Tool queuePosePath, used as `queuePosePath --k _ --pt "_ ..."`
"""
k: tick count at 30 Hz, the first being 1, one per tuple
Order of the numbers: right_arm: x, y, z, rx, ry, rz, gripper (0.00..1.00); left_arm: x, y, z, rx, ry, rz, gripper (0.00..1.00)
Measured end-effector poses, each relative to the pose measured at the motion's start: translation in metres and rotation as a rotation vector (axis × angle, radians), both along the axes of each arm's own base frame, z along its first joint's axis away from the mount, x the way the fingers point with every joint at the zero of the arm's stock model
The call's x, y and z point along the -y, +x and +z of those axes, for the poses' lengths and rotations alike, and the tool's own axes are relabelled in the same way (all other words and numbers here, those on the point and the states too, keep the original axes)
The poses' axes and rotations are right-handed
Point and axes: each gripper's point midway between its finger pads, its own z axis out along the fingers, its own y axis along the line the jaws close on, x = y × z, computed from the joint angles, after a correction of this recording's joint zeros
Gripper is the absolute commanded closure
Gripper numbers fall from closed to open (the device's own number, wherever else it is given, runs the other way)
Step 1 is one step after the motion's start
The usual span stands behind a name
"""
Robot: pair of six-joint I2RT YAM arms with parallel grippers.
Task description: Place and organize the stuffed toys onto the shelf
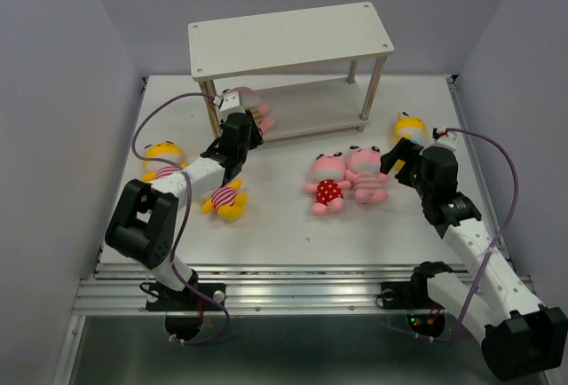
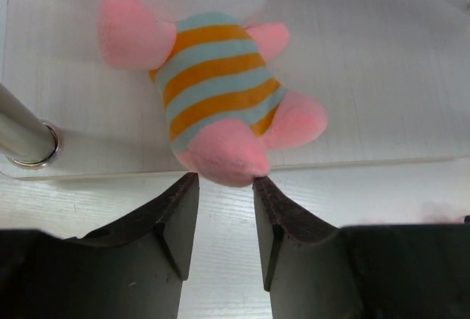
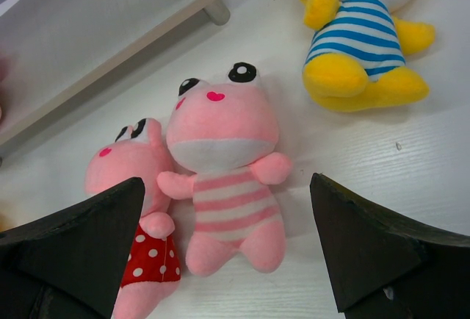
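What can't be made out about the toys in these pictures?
Yellow-striped pink toy: face cut off by the left wrist view's top edge; overhead, the left gripper hides most of it.
Blue-striped yellow toy: face cut off at the right wrist view's top edge.
Red-dotted toy: one side hidden behind a finger of the right gripper, right wrist view.

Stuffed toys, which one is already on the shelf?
The pink one with orange stripes, on the shelf's lower board; the rest lie on the table.
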Motion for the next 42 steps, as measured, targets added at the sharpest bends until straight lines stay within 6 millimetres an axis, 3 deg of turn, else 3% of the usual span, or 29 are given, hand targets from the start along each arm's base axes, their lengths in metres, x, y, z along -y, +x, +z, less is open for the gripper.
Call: queuePosePath --k 6,13,20,36,42 --pt "0.0 0.0 0.0 0.0 -0.002 0.001 0.0 -0.003 0.0 -0.002 -0.004 0.014 0.011 0.57" --pt "0.0 0.0 -0.002 -0.005 -0.004 0.001 0.0 -0.011 0.008 0.008 0.009 0.025 0.048 0.72" --pt "0.0 0.0 -0.002 -0.005 -0.004 0.001 0.0 -0.027 0.012 0.006 0.001 0.032 0.087 1.0" --pt "0.0 0.0 -0.002 -0.005 -0.005 0.002 0.0 -0.033 0.005 0.013 0.02 0.019 0.077 1.0" --pt "0.0 0.0 -0.002 -0.005 -0.004 0.001 0.0 -0.033 -0.001 0.005 0.006 0.015 0.067 1.0"
